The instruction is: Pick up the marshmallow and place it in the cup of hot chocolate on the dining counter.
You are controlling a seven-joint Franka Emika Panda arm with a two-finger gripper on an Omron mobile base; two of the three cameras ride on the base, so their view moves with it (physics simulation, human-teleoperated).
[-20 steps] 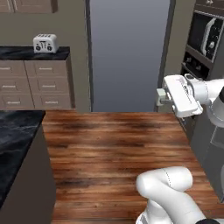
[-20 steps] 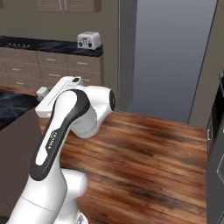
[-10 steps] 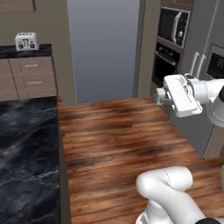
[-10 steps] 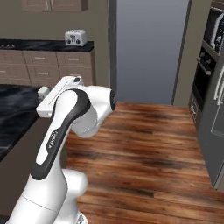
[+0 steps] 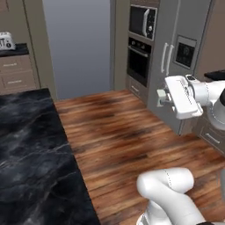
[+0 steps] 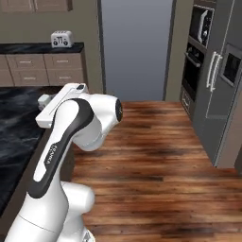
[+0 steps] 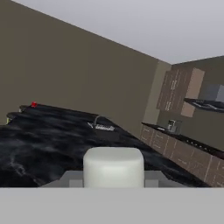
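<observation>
Between my two fingertips, low in the hand view, sits the marshmallow (image 7: 113,167), a pale soft-edged block pinched from both sides. My pincer (image 7: 113,179) is held well apart by the marshmallow's width, squeezing only that block and touching nothing else; in the left base view it shows as the small pale end at the front of my hand (image 5: 161,95), held high over the wood floor (image 5: 118,136).

Beyond the marshmallow, the hand view looks out over the black marble counter (image 7: 48,148), with a faucet (image 7: 101,126) further along and cabinets (image 7: 175,148) to the side. I cannot make out a cup of hot chocolate on it; a tiny red thing at the far end is too small to name.

My worry is the carry: the marshmallow is soft, so a hard squeeze could deform it, while a jolt from the base could let it slip onto the floor. Opening before I have found the cup and am directly over it would likely drop the marshmallow onto the counter instead.
</observation>
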